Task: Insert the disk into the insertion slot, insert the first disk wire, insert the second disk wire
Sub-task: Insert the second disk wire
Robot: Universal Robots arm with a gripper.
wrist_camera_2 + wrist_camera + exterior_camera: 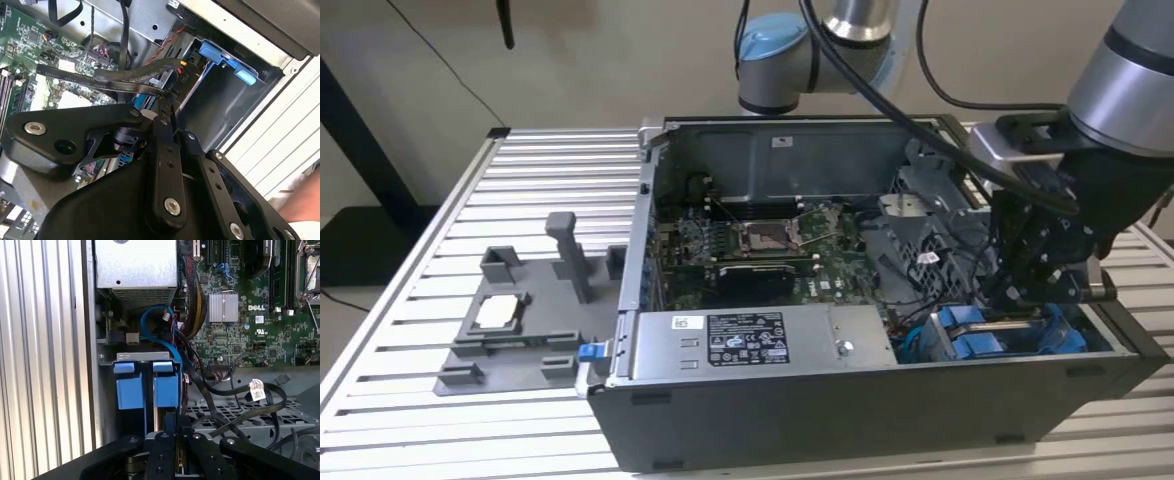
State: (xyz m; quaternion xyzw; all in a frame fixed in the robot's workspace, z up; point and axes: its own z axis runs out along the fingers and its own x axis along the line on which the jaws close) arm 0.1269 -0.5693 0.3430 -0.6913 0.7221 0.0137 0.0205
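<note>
Pincer [178,460] is being held inside computer case [881,410], fingers pressed together on plug end of black cable. Blue-edged slot [150,385] is being seen just ahead of fingertips.

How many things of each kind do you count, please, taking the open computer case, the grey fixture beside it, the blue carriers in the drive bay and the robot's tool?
Computer case: 1
Grey fixture tray: 1
Blue carriers: 2
Tool: 1
Total: 5
</note>
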